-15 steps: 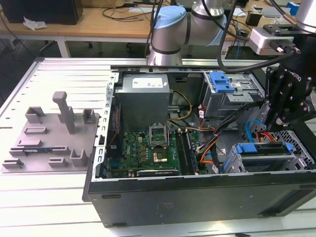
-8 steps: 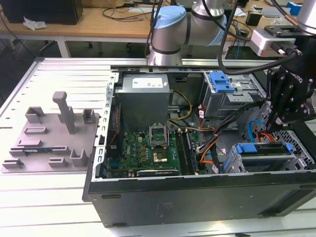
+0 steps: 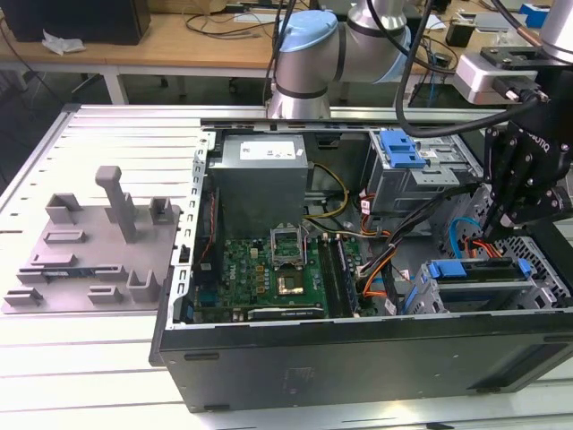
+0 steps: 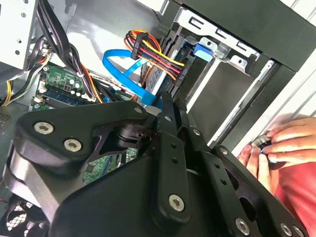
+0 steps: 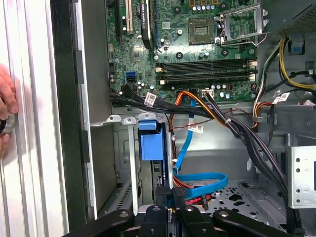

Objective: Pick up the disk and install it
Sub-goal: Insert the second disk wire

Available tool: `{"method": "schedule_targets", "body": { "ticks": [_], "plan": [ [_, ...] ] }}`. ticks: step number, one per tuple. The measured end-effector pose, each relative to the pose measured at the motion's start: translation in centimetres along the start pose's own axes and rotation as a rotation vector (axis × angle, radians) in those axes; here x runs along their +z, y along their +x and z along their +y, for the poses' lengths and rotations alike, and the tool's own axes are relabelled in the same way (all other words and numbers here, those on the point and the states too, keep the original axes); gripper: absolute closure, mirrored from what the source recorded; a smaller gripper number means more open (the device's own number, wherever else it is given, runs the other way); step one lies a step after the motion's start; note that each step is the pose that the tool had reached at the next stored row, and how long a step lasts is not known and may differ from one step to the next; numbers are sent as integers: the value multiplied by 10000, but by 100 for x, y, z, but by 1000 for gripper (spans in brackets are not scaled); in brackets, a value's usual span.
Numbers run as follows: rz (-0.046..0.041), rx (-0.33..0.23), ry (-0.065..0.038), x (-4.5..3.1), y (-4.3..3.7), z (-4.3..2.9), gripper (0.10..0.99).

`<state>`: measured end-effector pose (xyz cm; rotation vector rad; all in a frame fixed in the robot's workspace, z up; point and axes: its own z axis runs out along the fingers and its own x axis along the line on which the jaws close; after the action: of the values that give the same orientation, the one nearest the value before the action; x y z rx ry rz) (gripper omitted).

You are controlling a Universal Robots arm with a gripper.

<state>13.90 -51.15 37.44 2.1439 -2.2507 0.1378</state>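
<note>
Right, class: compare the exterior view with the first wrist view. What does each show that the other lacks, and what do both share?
Extra in the exterior view: the grey moulded tray beside the computer case, the arm's pale-blue joint, and the wooden desks behind. Extra in the first wrist view: a person's hand on the ribbed table outside the case. Shared: the green circuit board, the blue flat cable, and the gripper, reaching into the case by the drive cage.
</note>
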Motion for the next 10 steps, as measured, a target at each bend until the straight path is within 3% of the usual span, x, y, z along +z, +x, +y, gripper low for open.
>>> {"method": "schedule_targets", "body": {
  "ticks": [4,10],
  "plan": [
    [-2,-7,1,1,16,1,925],
    [-276,-221,66,9,92,4,925]
  ]
}}
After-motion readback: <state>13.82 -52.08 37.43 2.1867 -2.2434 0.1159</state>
